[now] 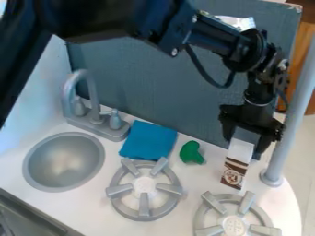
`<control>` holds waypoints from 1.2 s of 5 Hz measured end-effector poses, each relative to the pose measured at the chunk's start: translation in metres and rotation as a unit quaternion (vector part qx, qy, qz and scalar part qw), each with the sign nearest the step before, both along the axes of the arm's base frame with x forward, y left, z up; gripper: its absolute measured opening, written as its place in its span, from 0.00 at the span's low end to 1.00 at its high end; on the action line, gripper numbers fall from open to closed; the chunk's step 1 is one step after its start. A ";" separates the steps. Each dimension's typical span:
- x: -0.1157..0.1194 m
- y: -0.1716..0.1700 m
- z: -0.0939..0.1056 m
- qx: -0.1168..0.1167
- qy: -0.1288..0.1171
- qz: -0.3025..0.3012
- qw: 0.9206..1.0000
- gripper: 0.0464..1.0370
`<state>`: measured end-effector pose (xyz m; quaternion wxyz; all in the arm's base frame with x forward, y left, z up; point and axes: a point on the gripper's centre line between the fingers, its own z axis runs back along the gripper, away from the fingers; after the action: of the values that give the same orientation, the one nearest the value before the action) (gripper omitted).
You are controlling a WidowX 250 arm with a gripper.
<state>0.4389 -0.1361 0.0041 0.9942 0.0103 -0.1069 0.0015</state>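
Note:
The black gripper (243, 145) hangs down at the right, by the counter's back edge. Its fingers are closed on the upper part of a brown and white carton (237, 168), one on each side. The carton's lower end points toward the front right burner; whether it touches the counter I cannot tell. Left of the carton lies a green toy piece (192, 153), and farther left a blue folded cloth (148, 141) lies flat behind the left burner.
Two grey burners, one left (144, 214) and one right (207, 216), stand toward the front. A round sink (64, 161) with a faucet (93, 94) is at the left. A grey post (296, 115) rises just right of the gripper, and a dark panel (141, 78) stands behind.

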 end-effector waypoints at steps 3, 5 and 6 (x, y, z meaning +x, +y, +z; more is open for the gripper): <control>0.012 -0.004 -0.020 0.003 0.014 0.008 1.000 0.96; 0.013 -0.004 -0.022 0.006 0.027 -0.001 1.000 0.79; 0.010 -0.005 -0.023 -0.002 0.036 -0.013 0.999 0.79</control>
<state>0.4493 -0.1413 -0.0185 0.9974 0.0069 -0.0711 -0.0120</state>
